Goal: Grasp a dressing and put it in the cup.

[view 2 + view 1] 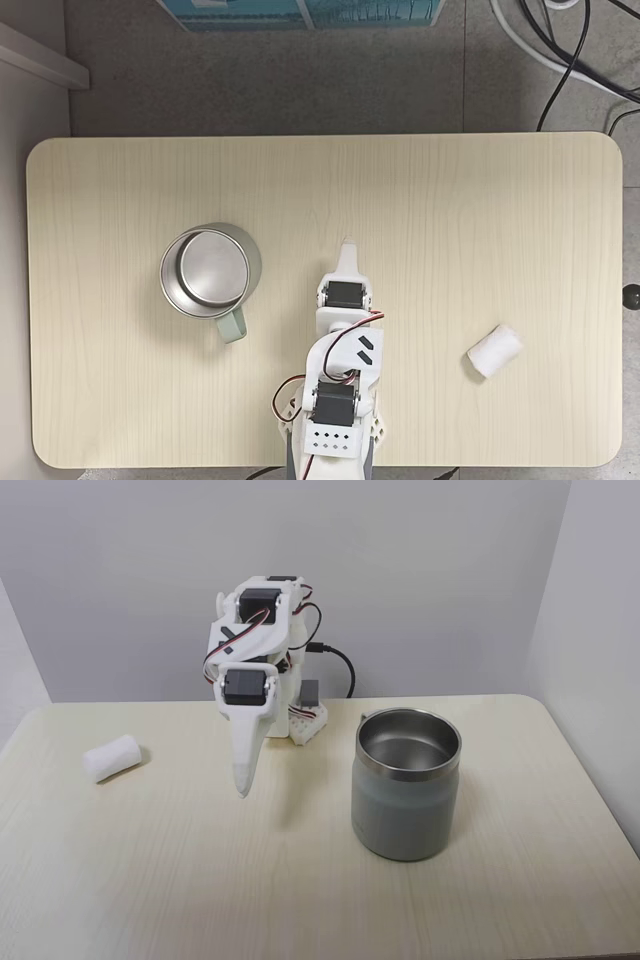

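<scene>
White plastic, the tool (pixel 241 788) hangs point-down over the bench (pixel 300 880), its jaws seemingly closed together, holding nothing. Well apart from it, the dressing (pixel 111 758) lies on its side near the bench edge. On the tool's other side stands the cup (pixel 406 800), upright, its shiny inside bare.

Tool (pixel 242 785) points down above the table (pixel 300 880), between dressing (pixel 112 758) and cup (pixel 406 795)

The arm is bent forward over the table; the claw (pixel 242 785) points down, fingers together, holding nothing.
</scene>
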Available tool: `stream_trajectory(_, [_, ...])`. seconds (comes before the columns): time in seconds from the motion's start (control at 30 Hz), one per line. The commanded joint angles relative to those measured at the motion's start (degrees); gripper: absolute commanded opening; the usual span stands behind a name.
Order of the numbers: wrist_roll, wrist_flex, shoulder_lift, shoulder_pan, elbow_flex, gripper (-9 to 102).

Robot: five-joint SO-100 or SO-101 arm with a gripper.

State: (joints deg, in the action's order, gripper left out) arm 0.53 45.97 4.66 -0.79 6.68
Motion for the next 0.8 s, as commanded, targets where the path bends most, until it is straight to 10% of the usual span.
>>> stream_trajectory(0.0, [1.0, 1.4, 0.4, -1.5, 5.5, 0])
stream_trajectory(0.77, [22.9, 35.9, -8.1, -8.0, 50.7, 3])
